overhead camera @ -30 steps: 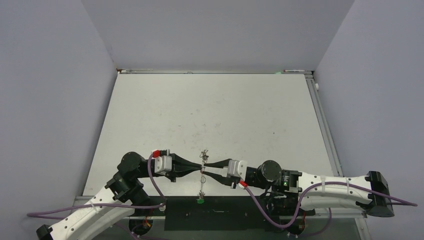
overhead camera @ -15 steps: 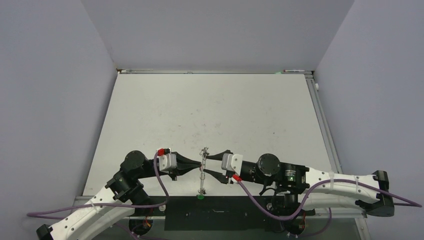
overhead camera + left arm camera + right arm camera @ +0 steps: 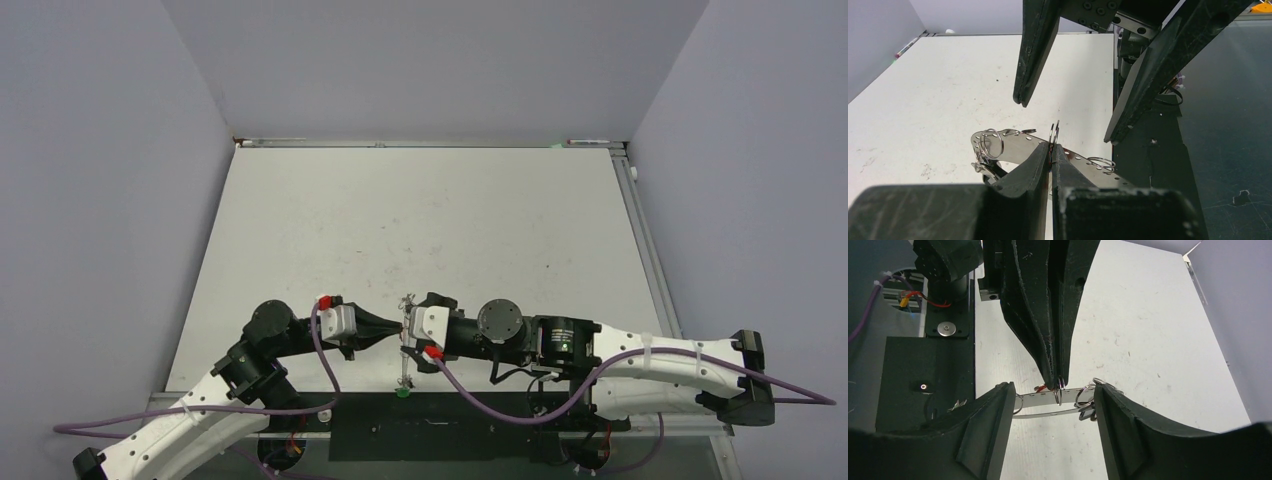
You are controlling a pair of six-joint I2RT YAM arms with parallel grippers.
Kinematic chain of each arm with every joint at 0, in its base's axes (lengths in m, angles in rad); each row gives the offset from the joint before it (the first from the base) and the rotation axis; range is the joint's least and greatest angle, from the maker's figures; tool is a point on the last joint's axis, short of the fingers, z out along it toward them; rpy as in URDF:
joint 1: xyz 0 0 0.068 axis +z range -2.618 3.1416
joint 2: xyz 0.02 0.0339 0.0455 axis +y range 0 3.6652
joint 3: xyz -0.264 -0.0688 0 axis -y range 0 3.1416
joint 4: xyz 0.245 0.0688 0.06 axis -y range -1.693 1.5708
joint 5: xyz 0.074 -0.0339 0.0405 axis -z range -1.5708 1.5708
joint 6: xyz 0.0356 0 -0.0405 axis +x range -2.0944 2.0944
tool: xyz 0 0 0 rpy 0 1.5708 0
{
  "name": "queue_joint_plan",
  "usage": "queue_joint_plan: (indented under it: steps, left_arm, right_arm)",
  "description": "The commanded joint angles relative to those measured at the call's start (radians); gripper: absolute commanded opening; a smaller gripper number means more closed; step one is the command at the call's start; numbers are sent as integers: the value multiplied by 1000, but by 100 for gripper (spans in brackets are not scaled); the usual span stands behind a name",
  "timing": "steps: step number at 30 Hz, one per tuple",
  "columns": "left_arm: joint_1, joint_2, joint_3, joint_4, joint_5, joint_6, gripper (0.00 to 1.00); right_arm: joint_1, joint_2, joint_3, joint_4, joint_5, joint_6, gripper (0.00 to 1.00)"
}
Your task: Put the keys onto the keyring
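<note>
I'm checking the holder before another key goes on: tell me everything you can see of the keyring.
The keyring is a thin, shiny silvery metal band punched with a row of small holes and apparently bent into a flattened loop. Small split rings sit on it: a cluster at one end, one mid-band, one farther along. It looks lifted off the white table, roughly level. The left gripper is shut on it at the middle ring; the right gripper, fingers open, flanks it without visibly touching.
</note>
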Motion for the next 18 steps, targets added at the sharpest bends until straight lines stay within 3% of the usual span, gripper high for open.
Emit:
queue_joint_plan:
  steps: [1,8,18]
  left_arm:
    - [-3,1,64,30,-11,11,0]
    - [-12,4,65,20,-13,20,0]
    - [-24,10,67,10,-14,22,0]
  right_arm:
    - [-5,9,62,-29,24,-18,60]
    - [-6,17,72,-41,20,-48,44]
    - [-8,50,99,-71,10,-74,35]
